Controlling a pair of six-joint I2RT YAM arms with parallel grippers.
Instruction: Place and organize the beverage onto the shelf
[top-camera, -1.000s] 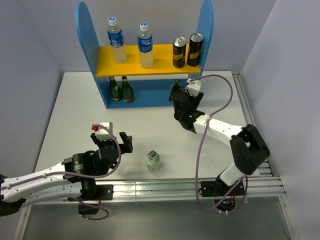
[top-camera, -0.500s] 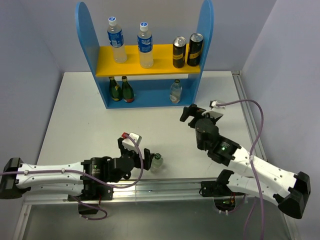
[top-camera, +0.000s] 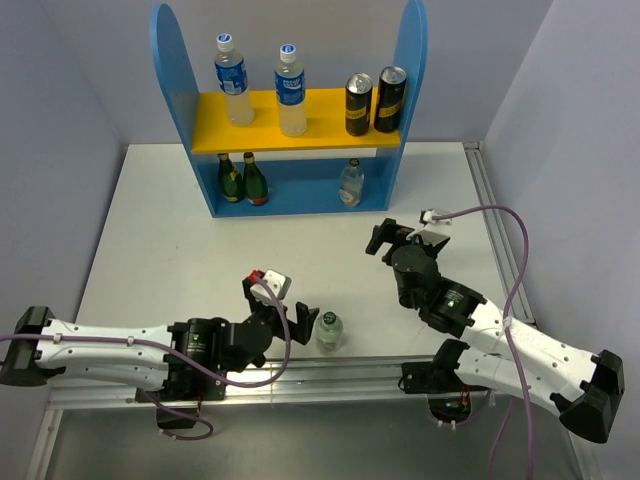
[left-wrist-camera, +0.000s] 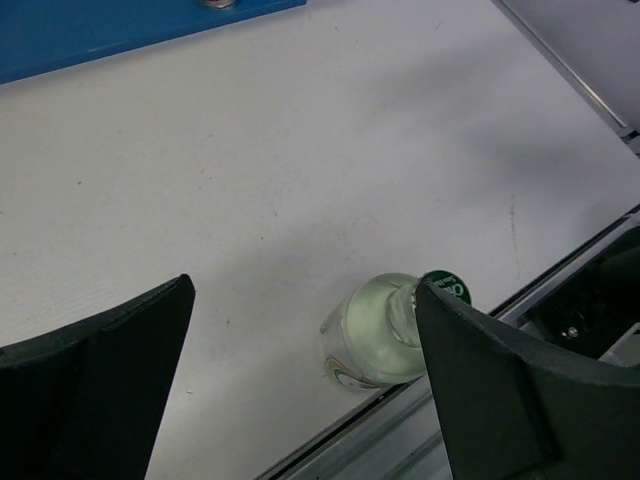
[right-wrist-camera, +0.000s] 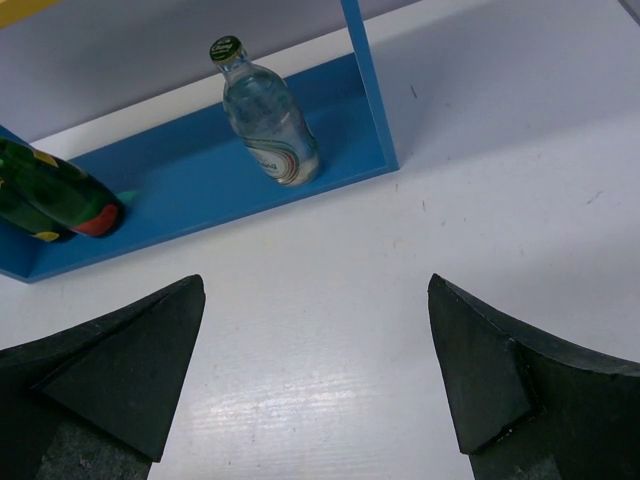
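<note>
Since half a second ago, the short clear bottle with the green cap (top-camera: 329, 331) has slid toward the right and the lower edge of the overhead frame, and the left tool (top-camera: 277, 306) has followed it that way. The right tool (top-camera: 385, 237) has hardly changed place; a second ago it was up at the shelf (top-camera: 175, 80).

The left tool's fingers stand wide apart. From overhead the bottle stands upright on the table (top-camera: 150, 230) at lower centre of the frame, just right of the tool and close to the metal rail (top-camera: 300, 375). In the left wrist view it sits at lower right, against the inner edge of the finger (left-wrist-camera: 500, 400) on that side; whether they touch cannot be told.

The right tool, at centre right of the overhead frame, has its fingers spread with nothing between them. Its wrist view shows a second short clear bottle (right-wrist-camera: 268, 115) upright at top centre, on the right part of the blue base (right-wrist-camera: 200, 190). Two dark green bottles (top-camera: 231, 178) stand at the left of that level. On the yellow upper board (top-camera: 320, 125), two clear bottles with blue labels (top-camera: 232, 80) stand at the left and two black-and-gold cans (top-camera: 358, 104) at the right
</note>
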